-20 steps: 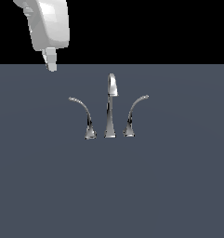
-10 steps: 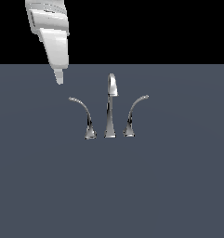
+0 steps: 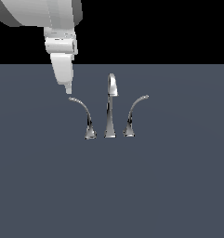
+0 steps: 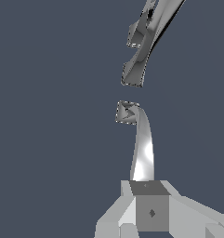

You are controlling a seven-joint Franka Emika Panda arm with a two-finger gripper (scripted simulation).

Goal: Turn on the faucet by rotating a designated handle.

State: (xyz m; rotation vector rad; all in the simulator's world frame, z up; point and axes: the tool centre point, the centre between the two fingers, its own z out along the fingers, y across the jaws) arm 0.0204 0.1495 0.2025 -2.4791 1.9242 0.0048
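Chrome fills my thoughts here: the faucet [image 3: 110, 109] stands a little above the middle of the exterior frame on the flat slate surface [image 3: 178, 186], its tall tapered spout [image 3: 110, 104] between two slim curved levers. The handle [image 3: 82, 114] I want is the one toward the exterior view's left, rising from a small flared base [image 3: 90, 135] and arcing away from the spout to a drooping tip [image 3: 71, 99]. My gripper [image 3: 69, 88] hangs in the upper left of that frame, its end just above that tip and very near it; whether it touches I cannot tell. In the wrist view the handle [image 4: 142, 148] runs from its base near the frame's centre down to my fingers [image 4: 150, 211] at the bottom edge, and the tip is hidden behind them. How wide my jaws stand I cannot tell: both views show them as one pale block with no clear gap. I judge the lever rigid and hard, not fragile, but thin, rounded and polished, so pads could slide off it. It should swing about its base with little resistance. The best place to bear on it looks to be out near the tip, far from the base, where a sideways push gives most leverage. The mirrored lever [image 3: 134, 114] on the spout's other side stays out of it.
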